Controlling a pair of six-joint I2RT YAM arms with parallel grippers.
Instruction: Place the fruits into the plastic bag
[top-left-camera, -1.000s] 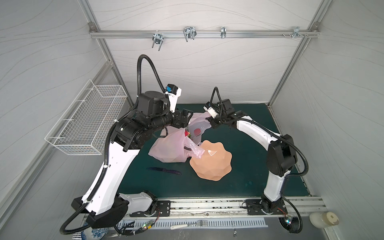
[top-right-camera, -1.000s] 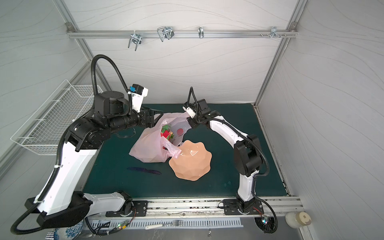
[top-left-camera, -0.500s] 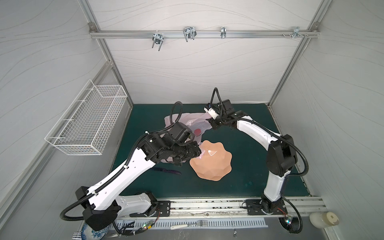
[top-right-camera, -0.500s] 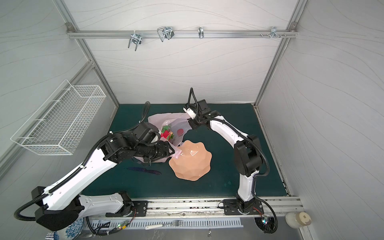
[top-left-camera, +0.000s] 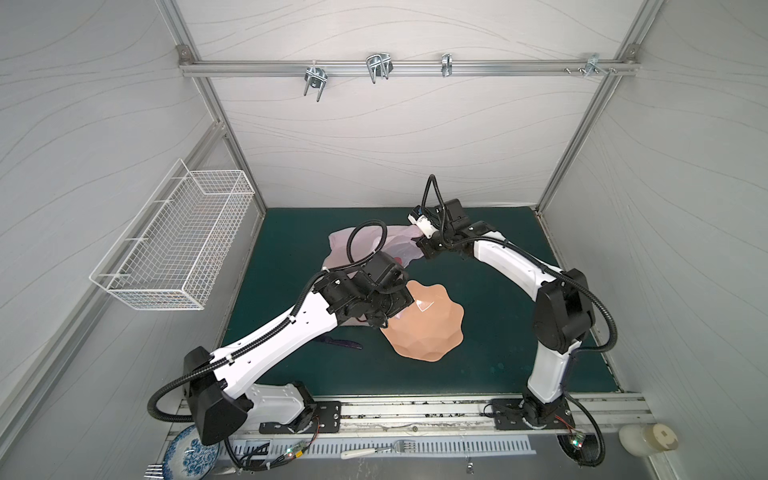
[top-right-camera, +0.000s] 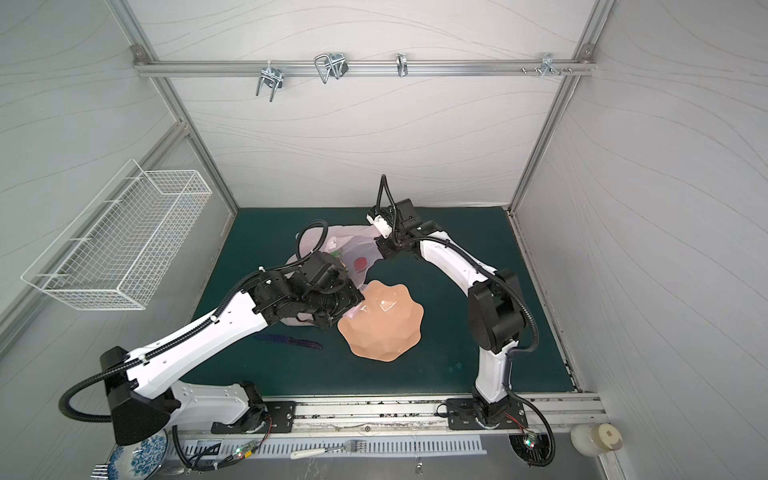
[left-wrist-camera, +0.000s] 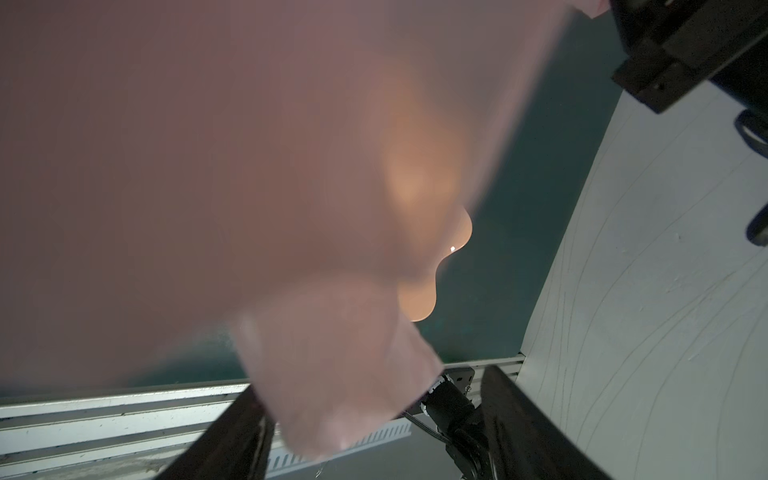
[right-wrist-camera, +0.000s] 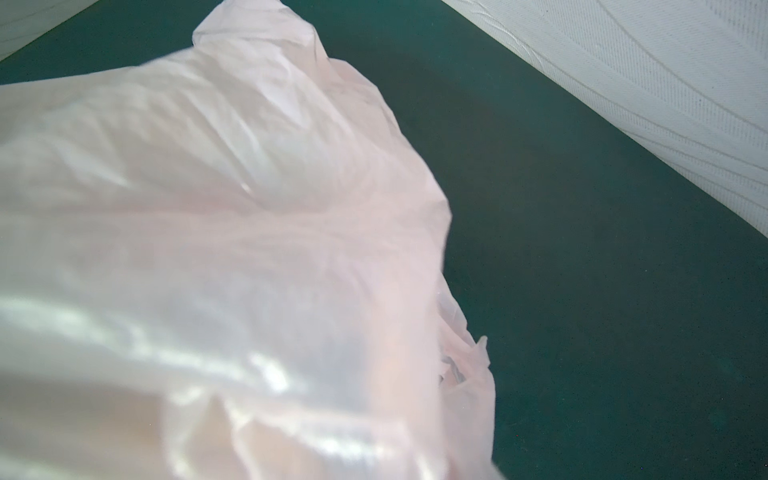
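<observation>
Bag (right-wrist-camera: 249, 208) is thin see-through pale-pink plastic, crinkly, with shiny glints. Bowl (top-left-camera: 428, 328) at the bag's 5 o'clock looks like smooth, semi-gloss peach plastic. Mat (top-left-camera: 291, 249) is flat matt dark green. Basket (top-left-camera: 174, 249) at the mat's 9 o'clock is white-coated wire, and the rail (top-left-camera: 415, 68) is bare metal.

blurred pink bag (left-wrist-camera: 208, 166) fills most of frame, fold hanging between spread fingers (left-wrist-camera: 224, 436) of left gripper (left-wrist-camera: 370, 386). peach bowl (left-wrist-camera: 419, 299) rim peeks past bag, on green mat (left-wrist-camera: 519, 208). white wall (left-wrist-camera: 644, 291) beside.
</observation>
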